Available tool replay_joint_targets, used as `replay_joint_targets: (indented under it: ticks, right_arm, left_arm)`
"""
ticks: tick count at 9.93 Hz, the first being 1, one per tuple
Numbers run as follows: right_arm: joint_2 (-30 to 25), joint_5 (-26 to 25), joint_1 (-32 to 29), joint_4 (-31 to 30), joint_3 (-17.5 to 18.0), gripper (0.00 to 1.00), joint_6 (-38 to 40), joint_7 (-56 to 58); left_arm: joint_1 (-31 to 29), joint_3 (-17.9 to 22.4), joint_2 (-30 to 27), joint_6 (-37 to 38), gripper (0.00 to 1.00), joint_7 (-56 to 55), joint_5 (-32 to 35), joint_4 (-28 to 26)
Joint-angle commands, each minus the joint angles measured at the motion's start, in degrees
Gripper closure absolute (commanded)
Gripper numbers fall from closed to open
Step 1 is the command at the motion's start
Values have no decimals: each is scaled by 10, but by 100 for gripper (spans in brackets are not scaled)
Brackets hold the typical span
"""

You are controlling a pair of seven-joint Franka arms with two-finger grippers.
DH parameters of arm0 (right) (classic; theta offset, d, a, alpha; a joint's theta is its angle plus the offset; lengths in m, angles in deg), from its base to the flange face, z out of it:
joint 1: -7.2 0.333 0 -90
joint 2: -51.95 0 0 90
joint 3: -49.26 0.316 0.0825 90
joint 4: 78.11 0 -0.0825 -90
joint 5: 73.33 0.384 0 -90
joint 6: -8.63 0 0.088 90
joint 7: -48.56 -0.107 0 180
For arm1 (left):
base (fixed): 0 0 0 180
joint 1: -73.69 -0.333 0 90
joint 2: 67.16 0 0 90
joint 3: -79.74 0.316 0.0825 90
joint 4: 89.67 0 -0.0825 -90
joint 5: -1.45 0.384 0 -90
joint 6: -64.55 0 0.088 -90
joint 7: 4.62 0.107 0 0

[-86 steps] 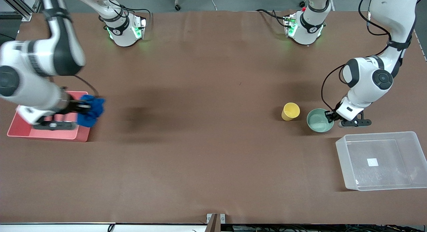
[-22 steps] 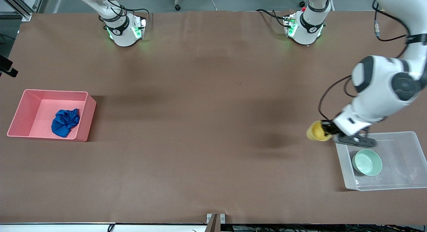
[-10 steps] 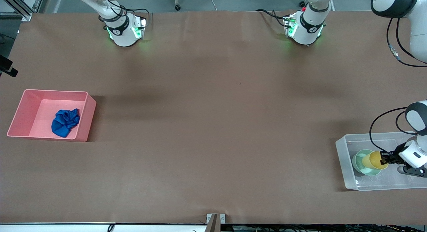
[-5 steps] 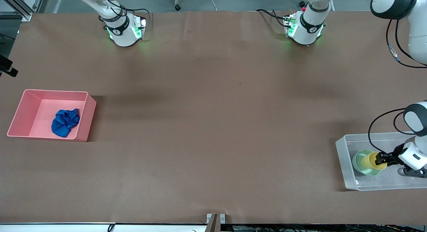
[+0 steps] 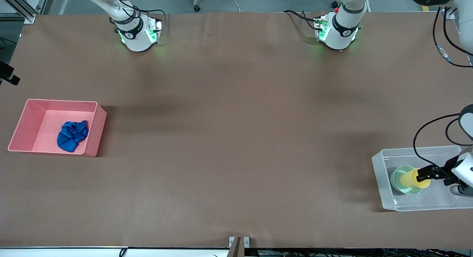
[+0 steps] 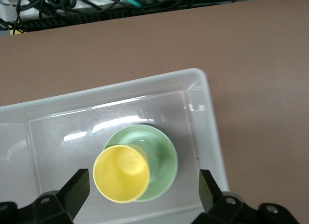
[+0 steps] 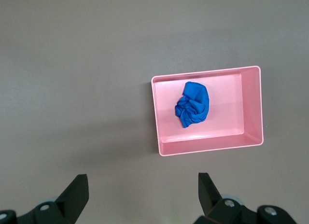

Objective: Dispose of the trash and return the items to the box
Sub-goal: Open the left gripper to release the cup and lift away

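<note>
The yellow cup (image 5: 410, 177) stands in the mint-green bowl (image 5: 397, 180) inside the clear tub (image 5: 380, 187) at the left arm's end of the table. My left gripper (image 5: 428, 172) is open and empty just above them, apart from the cup's rim. In the left wrist view the cup (image 6: 120, 173) and bowl (image 6: 161, 156) sit between the spread fingers of my left gripper (image 6: 142, 185), within the tub (image 6: 203, 89). The blue cloth wad (image 5: 72, 136) lies in the pink bin (image 5: 94, 129). My right gripper (image 7: 142, 190) is open and empty, high above the table beside the bin (image 7: 251, 108) and cloth (image 7: 193, 104).
The two arm bases (image 5: 138, 33) (image 5: 338, 31) stand along the table's edge farthest from the front camera. Brown table surface stretches between the pink bin and the clear tub. The tub's white label is hidden under the bowl.
My left gripper has opened, let go of the yellow cup and drawn back a little from it. The cup stays in the bowl. The cloth and the bin have not moved.
</note>
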Motion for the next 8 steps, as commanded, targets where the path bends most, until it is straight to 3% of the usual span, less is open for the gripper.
replay_joint_targets:
  ticks: [1,5,8]
  right_arm:
    - [3,6,-1,7,0,0,6,0]
    - [3,6,-1,7,0,0,7,0]
    - [3,6,-2,7,0,0,6,0]
  left_arm:
    - [1,-32,-67,87,0,-33,2,-29]
    - [-1,-99,-230,151,0,-108,-2,-122]
    - [2,-124,-272,212,0,-116,-35,-89]
